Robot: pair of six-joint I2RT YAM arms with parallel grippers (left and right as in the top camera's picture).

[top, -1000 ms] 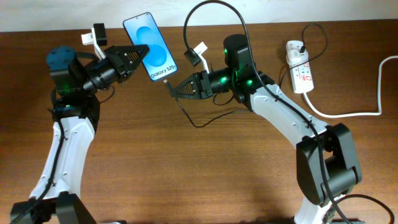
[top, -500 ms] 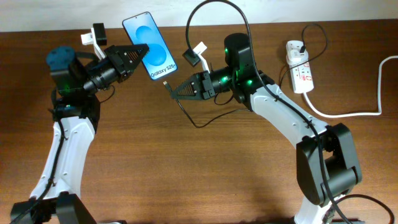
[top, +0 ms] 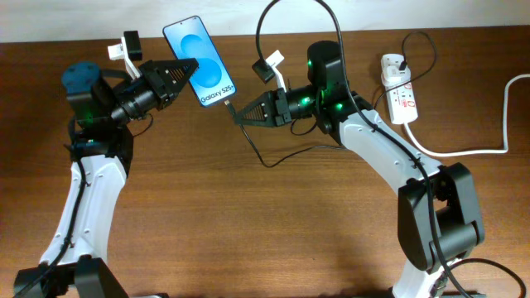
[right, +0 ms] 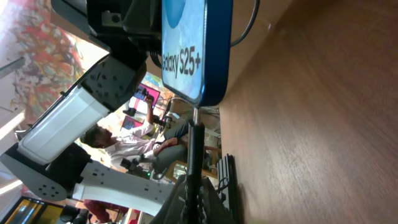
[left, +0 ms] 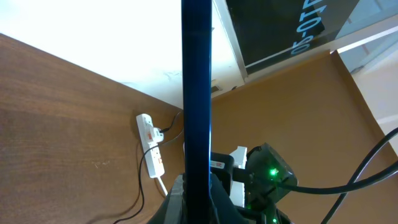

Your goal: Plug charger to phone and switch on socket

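The phone (top: pixel 199 62), blue screen lit, is held tilted above the table with my left gripper (top: pixel 189 70) shut on its side. In the left wrist view the phone (left: pixel 196 93) shows edge-on, rising from between the jaws of the left gripper (left: pixel 198 199). My right gripper (top: pixel 236 114) is shut on the plug end of the black charger (top: pixel 263 157). In the right wrist view the charger (right: pixel 195 143) sticks up out of the right gripper (right: pixel 194 193), and its tip meets the bottom edge of the phone (right: pixel 193 50). How deep it sits is unclear. The white socket (top: pixel 398 87) lies at the back right.
A thick white cord (top: pixel 464 151) runs from the socket to the right table edge. The charger's black cable hangs down from the right gripper and loops on the wood below it. The socket (left: pixel 151 146) also shows in the left wrist view.
My right arm has shifted slightly right and up, bringing the plug tip to the phone's lower edge. The left arm and the phone have not moved.
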